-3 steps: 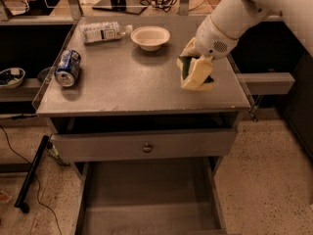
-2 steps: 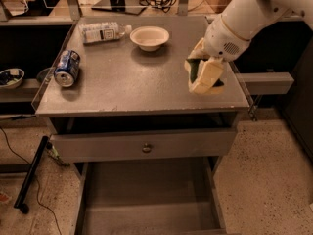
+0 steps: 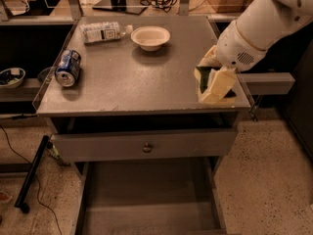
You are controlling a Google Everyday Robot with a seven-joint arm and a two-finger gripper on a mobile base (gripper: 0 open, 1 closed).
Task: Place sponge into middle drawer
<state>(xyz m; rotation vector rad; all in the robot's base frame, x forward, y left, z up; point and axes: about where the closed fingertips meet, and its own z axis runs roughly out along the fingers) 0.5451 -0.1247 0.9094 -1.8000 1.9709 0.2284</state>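
Observation:
My gripper (image 3: pixel 211 82) hangs from the white arm over the front right corner of the grey table top (image 3: pixel 132 82). It is shut on the sponge (image 3: pixel 203 81), whose dark green face shows between the cream fingers (image 3: pixel 221 84). The sponge is held just above the table surface. The middle drawer (image 3: pixel 146 199) is pulled open below the table, at the bottom of the view, with a bare grey floor and low side walls. It lies below and to the left of the gripper.
A grey drawer with a small round knob (image 3: pixel 146 147) sits slightly open above the middle drawer. On the table are a white bowl (image 3: pixel 150 37), a lying water bottle (image 3: pixel 103 32) and a lying blue can (image 3: pixel 67 68). A black pole (image 3: pixel 32 175) lies on the floor at left.
The gripper has moved to the right and toward the table's front edge, carrying the sponge. Everything else stays where it was.

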